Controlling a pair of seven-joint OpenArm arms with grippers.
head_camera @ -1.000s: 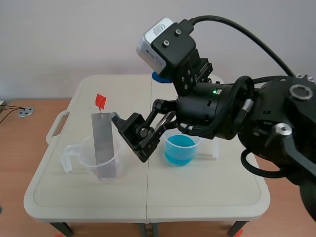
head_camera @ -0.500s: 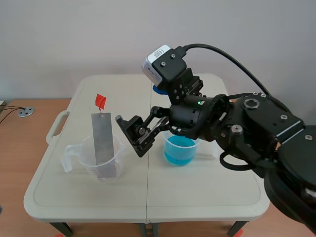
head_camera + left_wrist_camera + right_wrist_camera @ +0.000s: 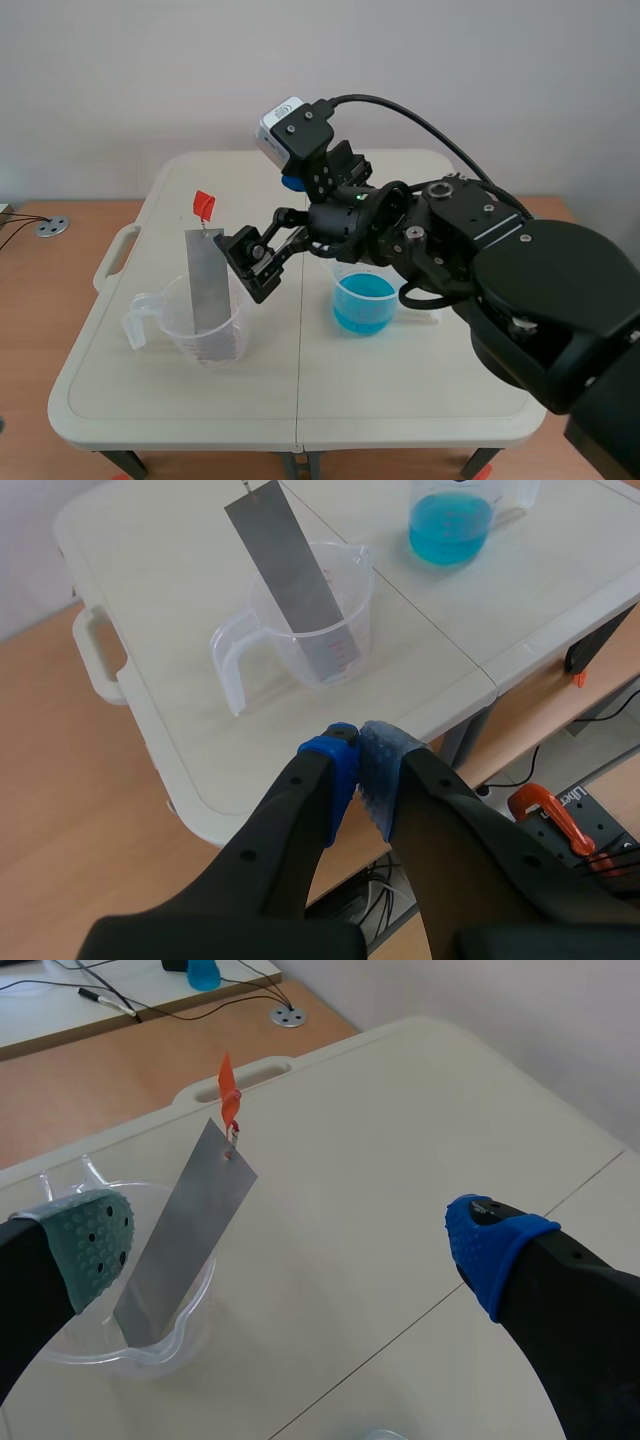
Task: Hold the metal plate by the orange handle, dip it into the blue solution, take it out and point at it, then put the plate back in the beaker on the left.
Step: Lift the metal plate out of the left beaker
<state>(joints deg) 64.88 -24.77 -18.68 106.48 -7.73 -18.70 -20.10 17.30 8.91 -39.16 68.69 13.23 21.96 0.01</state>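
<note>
While poised with right gripper [image 3: 245, 266] wide open, empty, beside the metal plate [image 3: 208, 280], could miss its orange handle [image 3: 203, 206] and topple plate with beaker [image 3: 228, 330].

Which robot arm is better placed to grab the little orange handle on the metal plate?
The right. The right gripper is open beside the grey metal plate, near its orange handle. The left gripper is shut, out past the white table.

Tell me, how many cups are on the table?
2. A clear cup holding the metal plate stands on the left; a cup of blue liquid stands to its right. The right arm could hide another.
</note>
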